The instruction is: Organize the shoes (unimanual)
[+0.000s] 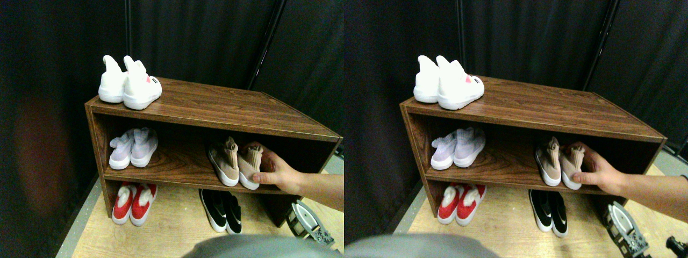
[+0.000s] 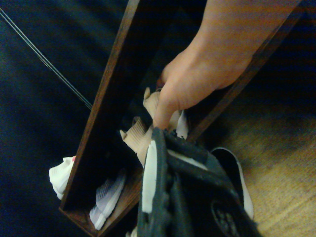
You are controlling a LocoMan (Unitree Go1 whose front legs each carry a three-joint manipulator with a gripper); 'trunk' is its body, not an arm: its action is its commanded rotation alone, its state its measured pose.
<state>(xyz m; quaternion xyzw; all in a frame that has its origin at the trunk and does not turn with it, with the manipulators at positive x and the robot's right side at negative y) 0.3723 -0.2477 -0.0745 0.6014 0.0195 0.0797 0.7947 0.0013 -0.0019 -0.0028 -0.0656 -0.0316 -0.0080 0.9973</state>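
Note:
A pair of tan knit high shoes (image 1: pixel 236 161) stands on the right of the rack's middle shelf. A person's hand (image 1: pixel 277 174) reaches in from the right and grips the right shoe of the pair, thumb on its heel. In the wrist view the hand (image 2: pixel 197 84) covers part of the tan shoes (image 2: pixel 138 138). A black slip-on pair (image 1: pixel 221 210) sits on the floor level below them. My right gripper (image 1: pixel 310 226) hangs low at the rack's right end, apart from every shoe and holding nothing that I can see.
The brown wooden rack (image 1: pixel 226 107) carries a white pair (image 1: pixel 129 83) on its top left. A pale lilac pair (image 1: pixel 133 148) is on the middle shelf's left, and a red and white pair (image 1: pixel 134 203) lies below. Dark curtains close in behind the rack.

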